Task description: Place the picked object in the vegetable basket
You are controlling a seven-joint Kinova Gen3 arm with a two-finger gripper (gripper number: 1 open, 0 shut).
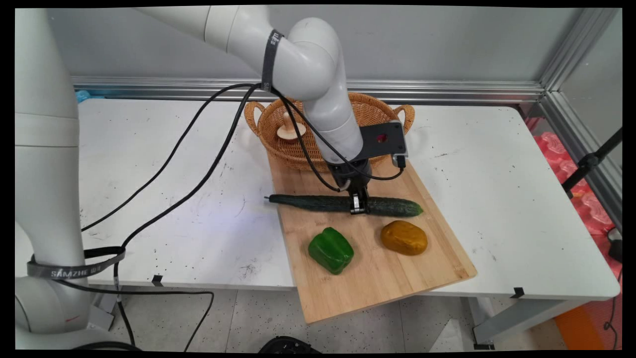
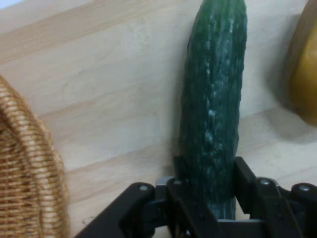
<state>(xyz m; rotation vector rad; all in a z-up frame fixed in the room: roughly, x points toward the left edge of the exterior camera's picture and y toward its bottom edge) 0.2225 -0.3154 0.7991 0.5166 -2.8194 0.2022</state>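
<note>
tool (image 1: 358, 205) is down on the cutting board (image 1: 377, 278), its two fingers (image 2: 184, 183) closed in against the sides of the cucumber (image 1: 318, 202), one on each flank, so it looks gripped, though whether it has left the wood i cannot tell. that cucumber lies lengthwise across the board's far part, stalk end poking over the left edge above the worktop (image 1: 497, 169). hold sits a bit right of the middle. judging by looks, it is long, stiff, waxy-skinned, fairly light; a hold near the middle should keep it from tipping. just nearer on the board, a green pepper (image 1: 331, 250) and a brownish-yellow lump (image 1: 404, 237), apart from each other. behind, a wicker basket (image 1: 271, 119) with a mushroom (image 1: 288, 130) inside.
</note>
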